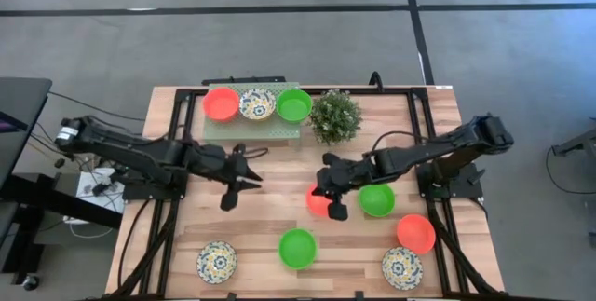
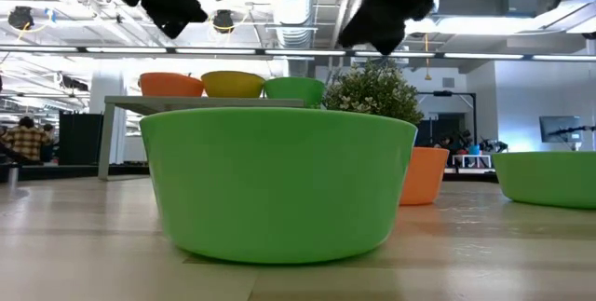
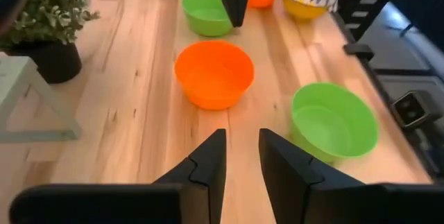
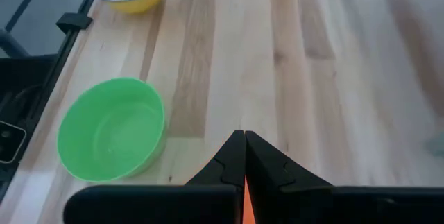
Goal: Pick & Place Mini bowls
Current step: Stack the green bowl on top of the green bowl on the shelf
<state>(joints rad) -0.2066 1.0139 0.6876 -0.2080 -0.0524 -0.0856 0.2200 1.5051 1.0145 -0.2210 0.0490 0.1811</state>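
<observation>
Right fingers (image 1: 332, 210) pressed together half-hide 1 red-orange bowl (image 1: 317, 200); left fingers (image 1: 250, 172) apart.

I see left gripper (image 1: 244, 182) mid-table, arm stretched inward, fingers parted. Right gripper (image 1: 333, 200) reaches toward centre, fingers pressed together.

Red-orange bowls: I count three: one on the shelf (image 1: 222, 103), one under the right arm (image 1: 318, 200), one at right (image 1: 415, 233).
Green bowls: three: shelf (image 1: 293, 105), centre right (image 1: 376, 199), front (image 1: 298, 247).
Floral bowls: three: shelf (image 1: 257, 103), front left (image 1: 216, 262), front right (image 1: 401, 266).
Plants: one (image 1: 334, 116).
Shelves: one (image 1: 244, 128).
Arms: I see two.
</observation>
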